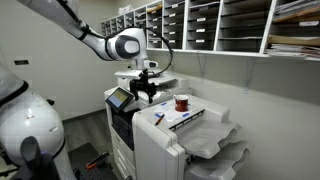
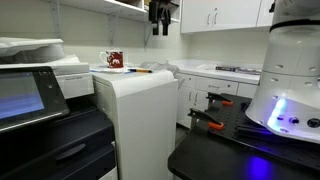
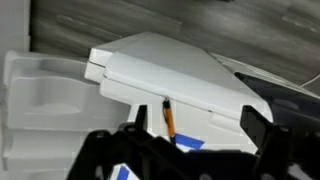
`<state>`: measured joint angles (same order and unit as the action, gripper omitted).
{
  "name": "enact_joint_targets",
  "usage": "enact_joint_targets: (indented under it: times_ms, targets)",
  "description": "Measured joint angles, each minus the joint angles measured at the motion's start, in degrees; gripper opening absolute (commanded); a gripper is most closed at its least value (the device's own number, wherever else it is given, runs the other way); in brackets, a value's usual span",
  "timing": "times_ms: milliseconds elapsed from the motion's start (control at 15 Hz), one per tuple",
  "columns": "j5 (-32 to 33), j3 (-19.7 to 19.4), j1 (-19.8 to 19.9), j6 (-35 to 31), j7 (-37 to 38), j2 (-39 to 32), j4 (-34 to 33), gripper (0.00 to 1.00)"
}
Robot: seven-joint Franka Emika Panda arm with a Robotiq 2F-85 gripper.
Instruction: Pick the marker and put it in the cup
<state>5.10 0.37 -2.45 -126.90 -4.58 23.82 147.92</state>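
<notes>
In an exterior view: gripper [image 1: 146, 90] hangs up and to the side of cup [image 1: 181, 102]; marker lies on white unit.
In an exterior view: marker [image 2: 140, 71] lies flat on white unit [image 2: 140, 110], just beside cup [image 2: 113, 60]; gripper [image 2: 160, 14] is high above.
Wrist view: jaws spread, empty. Marker [image 3: 168, 119] lies below, between them. Probably lined up to straddle it on descent.

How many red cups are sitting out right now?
1. The cup stands on top of the white machine, visible in both exterior views. More could be hidden in the cabinets.
</notes>
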Motion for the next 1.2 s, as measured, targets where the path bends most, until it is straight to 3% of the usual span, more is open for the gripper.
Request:
enact_joint_targets:
  times_ms: [200,533,667,800,1200]
  targets:
    - [-0.6,-0.6,-0.1,-4.3,-0.1,-10.7,-5.0,1.00]
    - [-0.5,-0.5,0.1,-5.1,-0.7,-25.7,-14.1,0.99]
    - [-0.4,-0.5,0.5,-5.1,-0.9,-29.6,-16.6,0.88]
    - [-0.3,-0.5,0.8,-5.0,-0.9,-32.4,-18.2,0.60]
    - [0.9,-0.5,1.1,-4.7,-0.9,-36.4,-20.9,0.15]
